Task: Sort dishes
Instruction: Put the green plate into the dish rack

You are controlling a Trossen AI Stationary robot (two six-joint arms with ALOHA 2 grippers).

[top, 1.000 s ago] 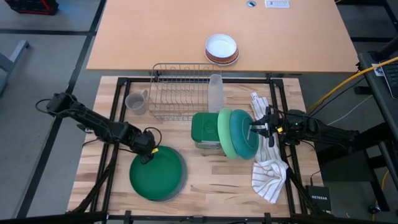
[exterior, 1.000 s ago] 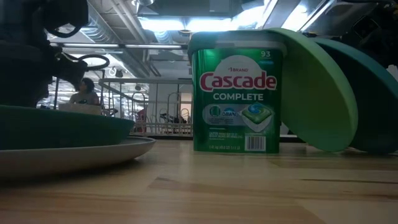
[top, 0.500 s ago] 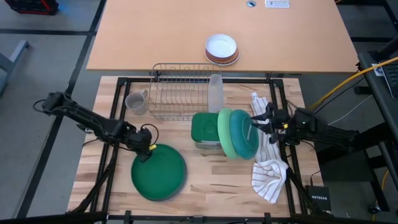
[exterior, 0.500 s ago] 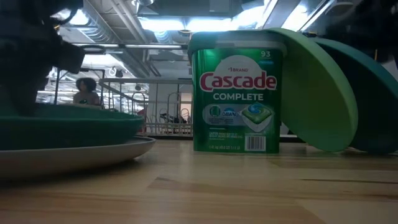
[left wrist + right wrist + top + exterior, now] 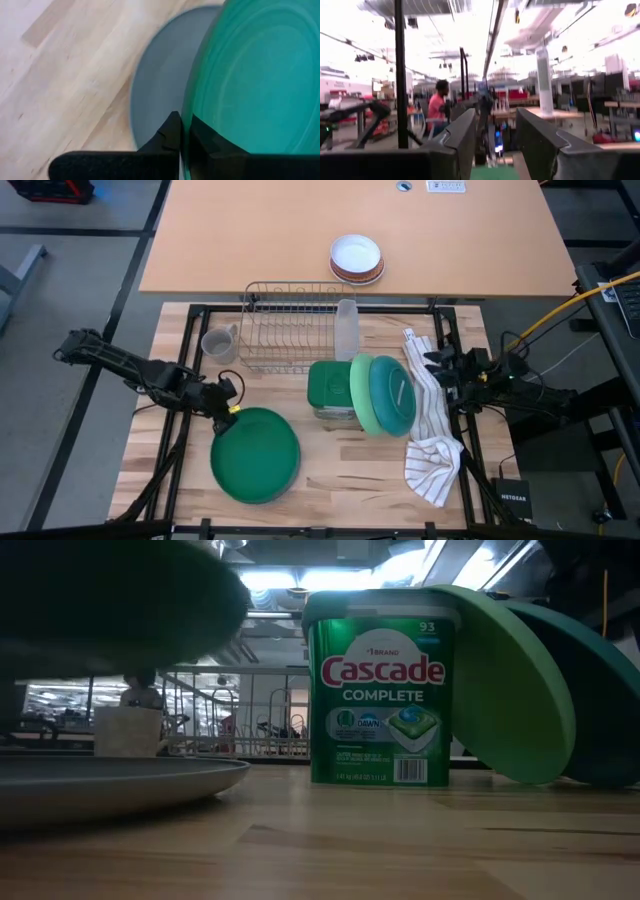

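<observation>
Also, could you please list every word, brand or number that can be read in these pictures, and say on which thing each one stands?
"BRAND Cascade COMPLETE": front label of the green tub.
"93": top right of that label.
"DAWN": small badge on the same label.
"NETGEAR": faintly, on the black box beside the table.
White sticker on the far desk: too small to read.
Barcode and fine print on the tub: too small to read.

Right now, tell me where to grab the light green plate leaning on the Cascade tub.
Take the light green plate by its top rim, from above. It stands nearly on edge between the tub and the teal plate, so only that rim is free. The open right tool is nearest; the left tool holds the dark green plate.
</observation>
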